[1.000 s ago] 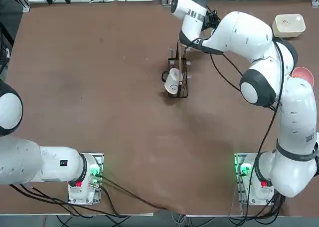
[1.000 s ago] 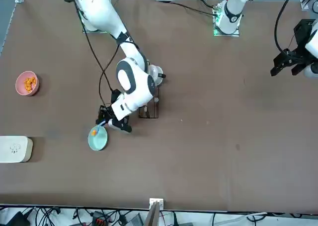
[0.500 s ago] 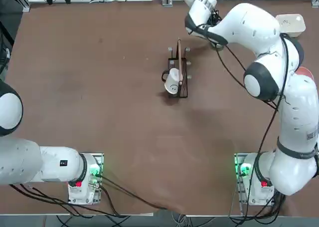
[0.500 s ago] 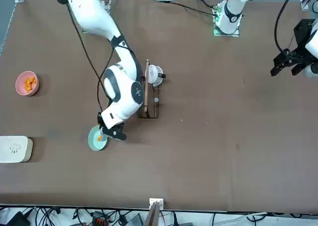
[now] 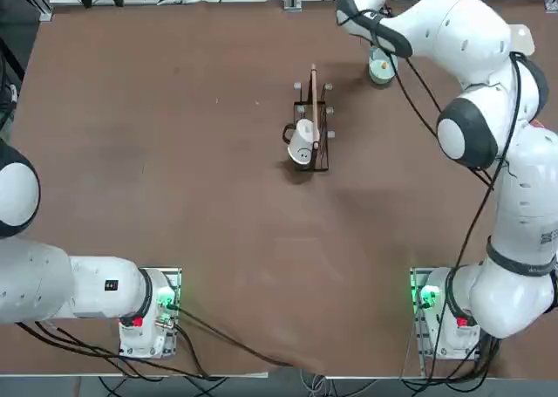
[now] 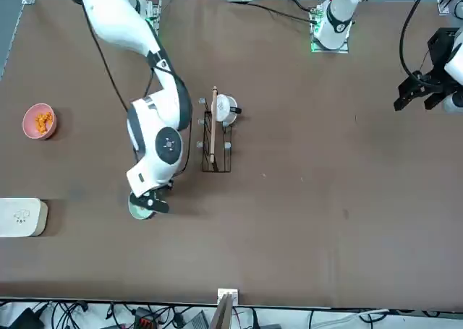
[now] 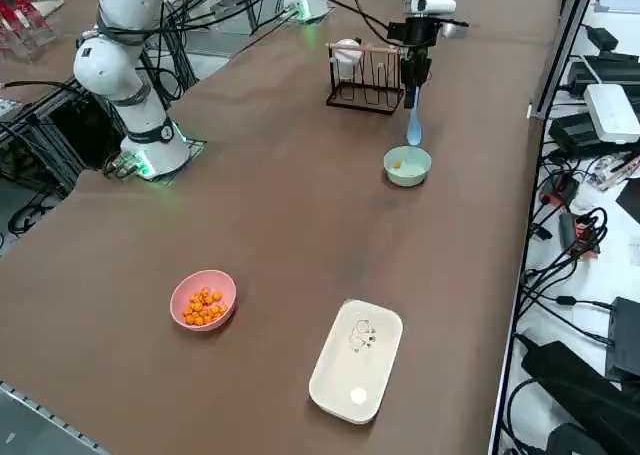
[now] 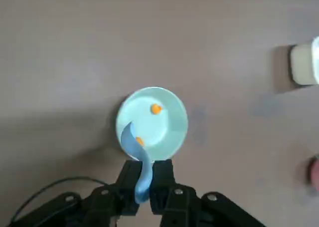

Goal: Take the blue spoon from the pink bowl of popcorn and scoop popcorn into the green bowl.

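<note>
From the right side I see the pink bowl (image 7: 227, 313) nearer, most of the popcorn (image 7: 204, 308) in it, at eight o'clock from the green bowl (image 7: 407, 176). Farther off, my right pincer (image 8: 147, 173) is closed on the blue spoon (image 8: 144, 179), whose head hangs down at the green bowl, where two pieces (image 8: 156, 109) lie. If I dip too low, the head could catch the rim and tip the bowl; a sharp turn might twist the thin handle in my grip.

White right arm (image 5: 523, 196), dark joint bands, black cables; wrist screws apparently silver
</note>
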Robot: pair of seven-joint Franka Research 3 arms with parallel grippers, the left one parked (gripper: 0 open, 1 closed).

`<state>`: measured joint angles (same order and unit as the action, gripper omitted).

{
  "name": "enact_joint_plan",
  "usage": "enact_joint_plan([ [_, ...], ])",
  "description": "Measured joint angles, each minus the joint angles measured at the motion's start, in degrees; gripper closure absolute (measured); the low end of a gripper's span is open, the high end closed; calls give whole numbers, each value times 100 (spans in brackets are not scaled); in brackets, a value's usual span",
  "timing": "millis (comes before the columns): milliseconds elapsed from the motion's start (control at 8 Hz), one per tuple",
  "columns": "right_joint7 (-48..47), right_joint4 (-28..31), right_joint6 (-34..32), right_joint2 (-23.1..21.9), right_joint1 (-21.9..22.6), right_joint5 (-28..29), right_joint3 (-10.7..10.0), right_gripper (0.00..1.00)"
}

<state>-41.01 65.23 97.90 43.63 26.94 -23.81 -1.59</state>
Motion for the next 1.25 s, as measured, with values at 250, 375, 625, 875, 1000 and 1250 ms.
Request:
enact_joint_plan([
  [250, 472, -10, -988, -173, -126, -25, -89, 88],
  [375, 645, 17, -1573, -218, -151, -150, -279, 88],
  [625, 805, 437, -1884, -229, -215, -769, -656, 88],
  [875, 806, 1149, -1837, -246, -334, -1196, -946, 88],
  [1000, 806, 1557, -1674, -322, -398, -1483, -1099, 88],
  [1250, 801, 2750, -888, -774, -498, -2000, -1584, 88],
])
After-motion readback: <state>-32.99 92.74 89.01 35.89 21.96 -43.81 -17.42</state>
